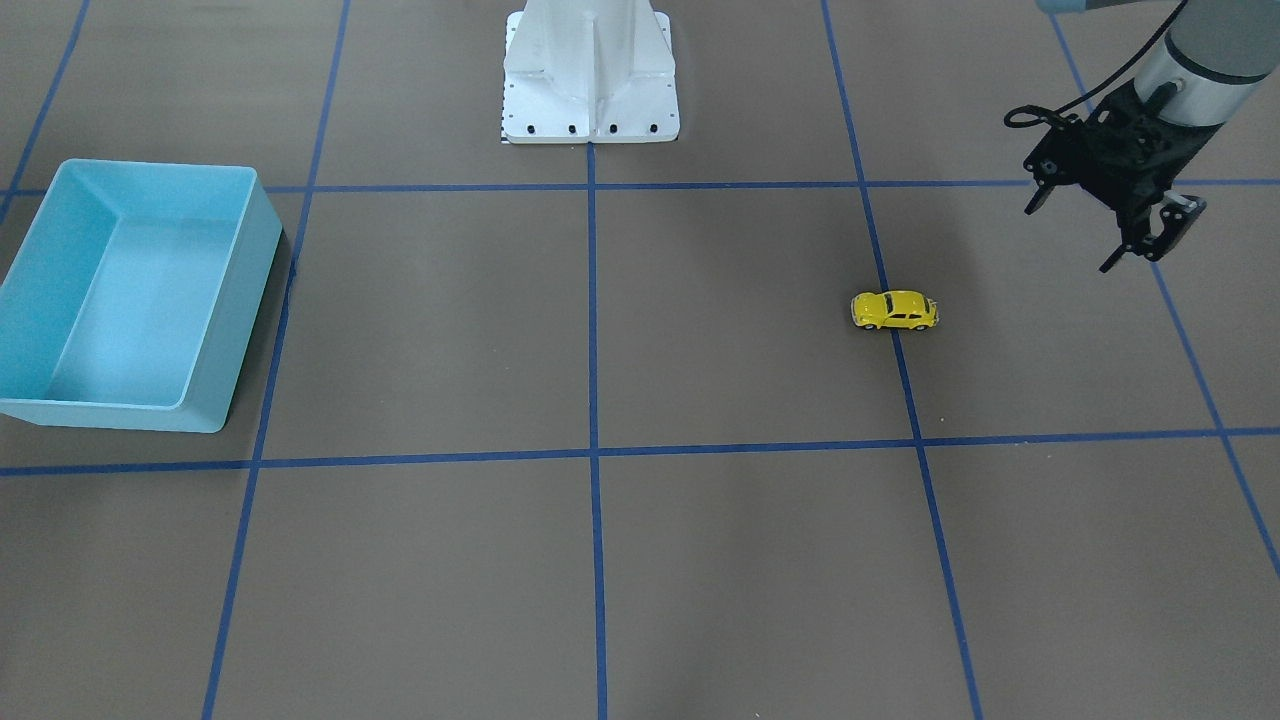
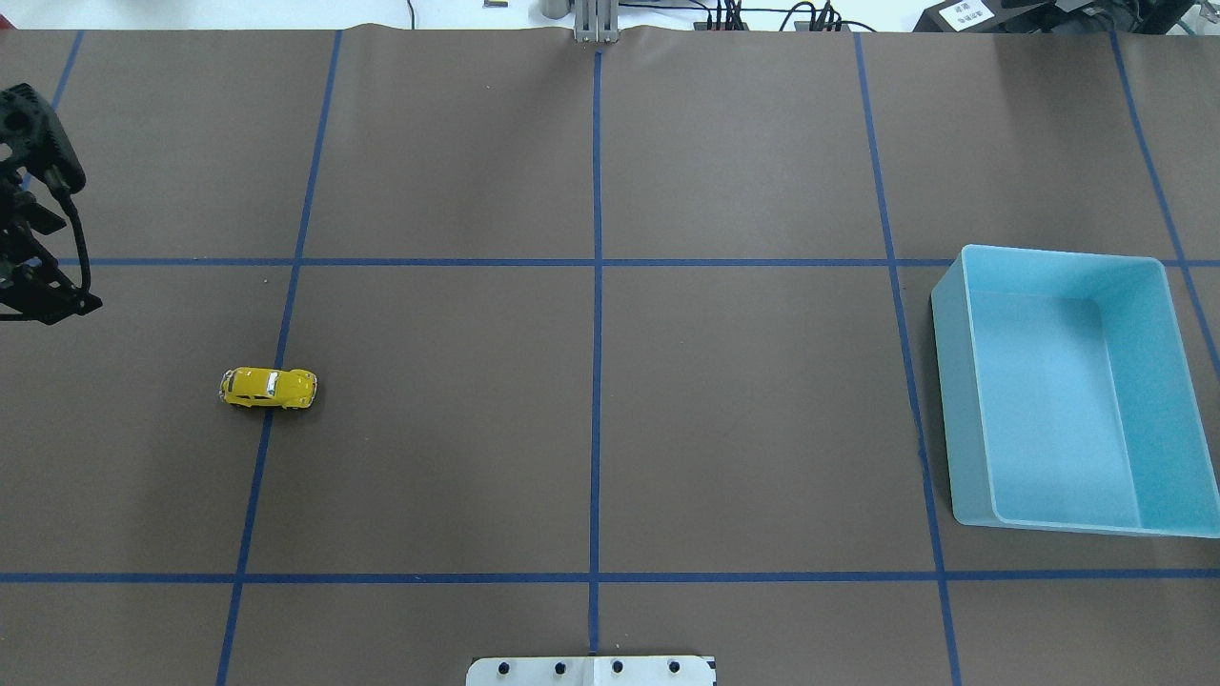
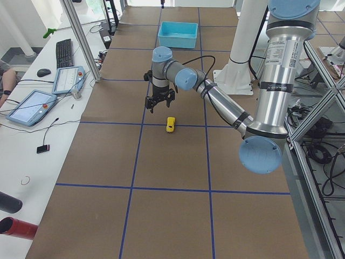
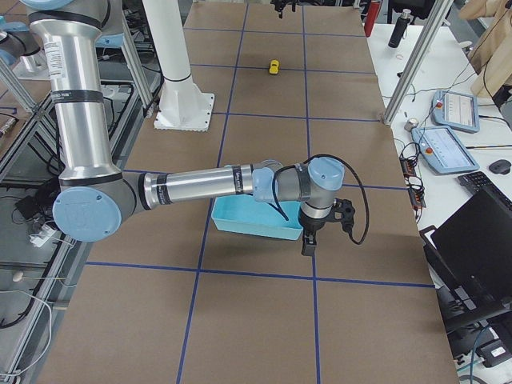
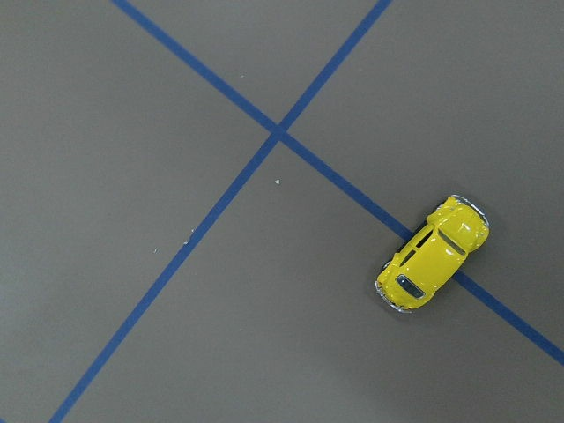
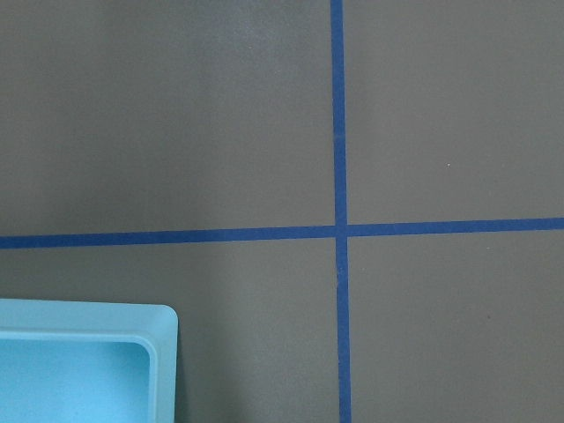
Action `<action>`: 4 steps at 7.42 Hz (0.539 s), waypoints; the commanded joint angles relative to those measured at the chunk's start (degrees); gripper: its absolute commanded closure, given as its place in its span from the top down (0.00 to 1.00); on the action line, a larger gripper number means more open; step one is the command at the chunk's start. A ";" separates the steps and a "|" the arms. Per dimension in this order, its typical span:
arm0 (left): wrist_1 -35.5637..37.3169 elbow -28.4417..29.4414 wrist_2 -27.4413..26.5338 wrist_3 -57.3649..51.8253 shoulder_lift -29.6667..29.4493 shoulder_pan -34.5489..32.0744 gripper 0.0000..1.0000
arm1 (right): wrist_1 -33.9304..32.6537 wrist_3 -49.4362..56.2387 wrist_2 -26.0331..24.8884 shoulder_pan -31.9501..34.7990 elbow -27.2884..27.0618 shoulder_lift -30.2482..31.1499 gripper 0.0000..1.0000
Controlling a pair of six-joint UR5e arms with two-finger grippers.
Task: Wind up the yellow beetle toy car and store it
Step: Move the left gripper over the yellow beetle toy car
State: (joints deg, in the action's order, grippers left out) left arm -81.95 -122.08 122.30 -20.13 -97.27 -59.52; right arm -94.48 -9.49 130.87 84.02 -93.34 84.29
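Observation:
The yellow beetle toy car (image 1: 894, 311) stands on its wheels on a blue tape line on the brown table; it also shows in the overhead view (image 2: 269, 389) and in the left wrist view (image 5: 433, 254). My left gripper (image 1: 1075, 238) hangs open and empty above the table, apart from the car, further out toward the table's left end; it also shows in the exterior left view (image 3: 160, 106). My right gripper (image 4: 308, 240) hovers beside the light blue bin (image 4: 256, 226); it is open.
The light blue bin (image 2: 953, 400) is empty and stands at the table's right end, its corner in the right wrist view (image 6: 163, 352). The white robot base (image 1: 590, 80) stands at mid-table edge. Tablets and a keyboard (image 3: 64, 51) lie on a side bench.

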 commanded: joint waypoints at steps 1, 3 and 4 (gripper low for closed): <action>-0.32 0.26 -0.22 -8.15 -0.90 2.73 1.00 | 0.00 0.00 0.00 0.09 0.00 0.00 1.00; -0.32 3.24 0.39 -10.44 -4.84 6.77 1.00 | 0.00 0.00 0.00 0.00 0.00 0.09 1.00; -0.41 3.51 0.40 -13.24 -4.94 7.66 1.00 | 0.00 0.00 0.00 0.00 0.09 0.09 1.00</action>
State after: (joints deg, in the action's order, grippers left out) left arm -82.28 -119.51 122.51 -30.50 -101.20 -53.45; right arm -94.48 -9.49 130.87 84.06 -93.32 84.34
